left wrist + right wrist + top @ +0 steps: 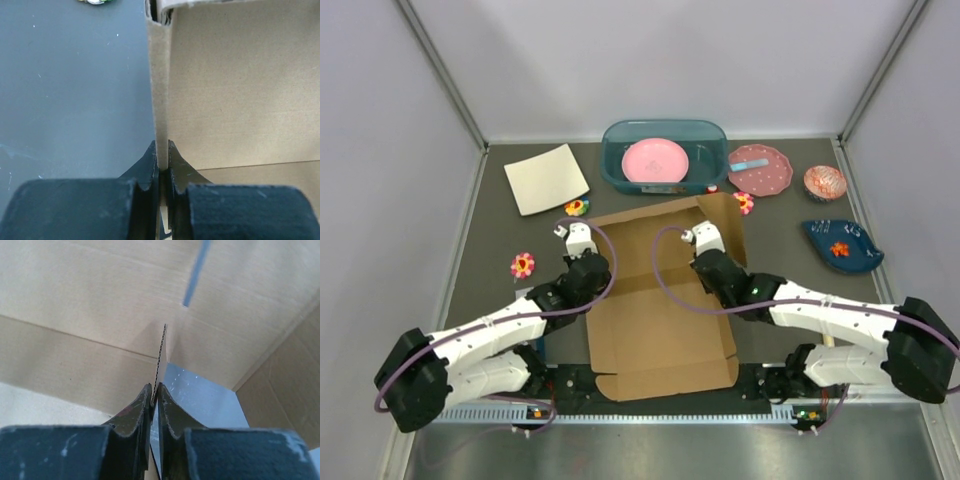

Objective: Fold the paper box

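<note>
The paper box [660, 320] lies part-folded on the worktop [490, 250] between the arms, left claw [161, 150] and right claw [155, 392] each nipped tight on a side flap (the wall-raising step, I judge), so next both flaps likely want lifting inward together.

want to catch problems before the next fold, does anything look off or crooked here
Nothing looks torn or spilled. The box lies slightly askew, its far edge slanting toward the right. The left hand and right hand each pinch a raised side flap, which fits a box mid-fold.
</note>
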`<state>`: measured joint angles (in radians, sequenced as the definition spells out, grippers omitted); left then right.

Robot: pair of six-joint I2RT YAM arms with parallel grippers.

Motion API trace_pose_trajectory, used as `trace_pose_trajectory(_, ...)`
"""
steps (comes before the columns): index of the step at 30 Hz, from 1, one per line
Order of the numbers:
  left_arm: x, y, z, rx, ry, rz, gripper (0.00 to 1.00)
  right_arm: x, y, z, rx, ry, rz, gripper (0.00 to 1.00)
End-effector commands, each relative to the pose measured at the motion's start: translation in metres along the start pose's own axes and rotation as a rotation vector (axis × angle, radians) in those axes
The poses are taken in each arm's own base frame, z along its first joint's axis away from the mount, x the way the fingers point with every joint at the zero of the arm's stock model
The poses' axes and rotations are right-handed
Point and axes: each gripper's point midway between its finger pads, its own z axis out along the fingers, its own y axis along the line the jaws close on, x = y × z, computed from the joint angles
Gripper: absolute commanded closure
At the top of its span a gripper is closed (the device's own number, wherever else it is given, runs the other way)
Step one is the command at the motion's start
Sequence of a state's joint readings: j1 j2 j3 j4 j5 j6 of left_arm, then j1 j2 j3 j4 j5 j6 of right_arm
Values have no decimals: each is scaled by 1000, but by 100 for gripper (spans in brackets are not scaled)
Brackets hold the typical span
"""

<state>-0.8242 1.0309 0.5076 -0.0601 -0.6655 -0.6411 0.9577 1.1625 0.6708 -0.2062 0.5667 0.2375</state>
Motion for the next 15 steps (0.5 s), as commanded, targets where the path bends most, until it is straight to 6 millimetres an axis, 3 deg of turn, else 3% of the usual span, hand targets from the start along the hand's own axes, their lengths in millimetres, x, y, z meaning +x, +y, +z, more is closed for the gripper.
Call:
trace_pose_trajectory(1, -20, -39, -4, 146, -16, -46, 100, -36, 30, -4, -54, -101, -136, 91)
trace_pose_trajectory(7, -23, -34, -6, 132, -31, -40, 100, -40, 27, -10, 15, -98, -168, 73)
trace_pose_trajectory(11, -22, -29, -7, 123, -38, -47, 100, -72, 17, -34, 2, -194, -74, 57)
trace_pose_trajectory(15, -21, -27, -8, 123, -38, -50, 100, -114, -5, -73, -5, -317, 50, 46)
